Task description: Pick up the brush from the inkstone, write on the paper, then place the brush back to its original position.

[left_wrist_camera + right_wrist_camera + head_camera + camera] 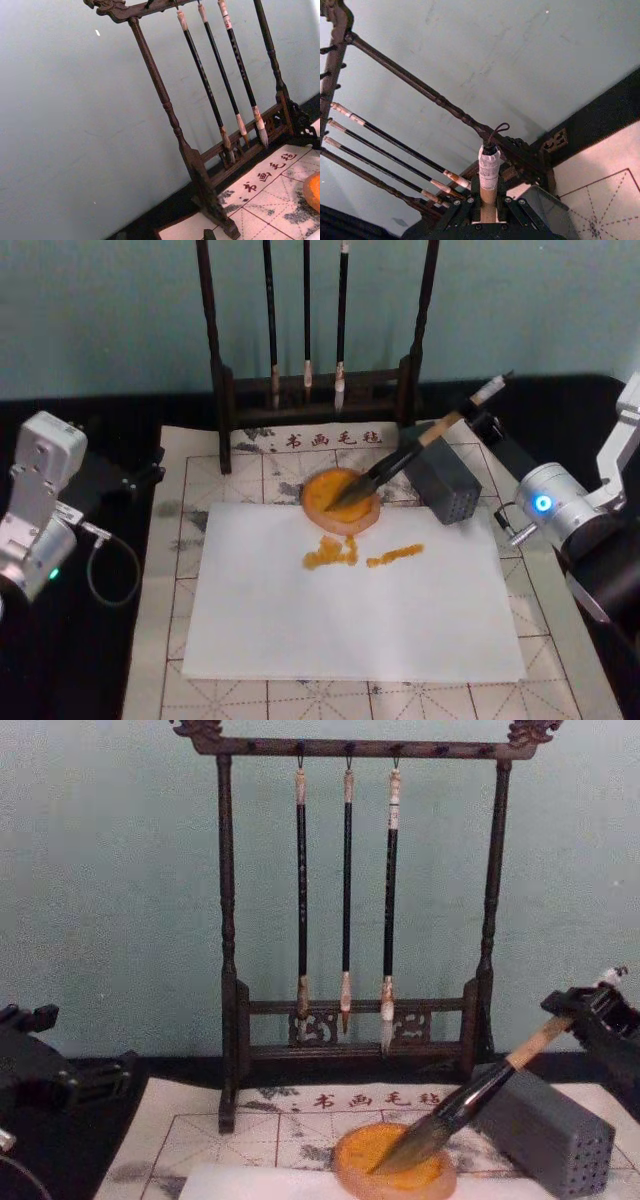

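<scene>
The brush (415, 452) slants down from upper right, its bristle tip resting in the orange inkstone (318, 502). My right gripper (478, 418) is shut on the upper tan handle, just below the white end. In the chest view the brush (480, 1095) dips into the inkstone (350, 1160), with the right gripper (582, 1012) at the right edge. The right wrist view shows the white-wrapped handle end (488, 167) rising between the fingers (465, 212). The white paper (350, 620) lies just in front of the inkstone and carries orange strokes (360, 555). My left gripper (130, 480) is parked at the far left.
A dark wooden rack (222, 390) with three thin hanging brushes (345, 900) stands at the back. A grey block with holes (445, 485) sits right of the inkstone, under the brush handle. A beige gridded felt mat (230, 480) lies under the paper.
</scene>
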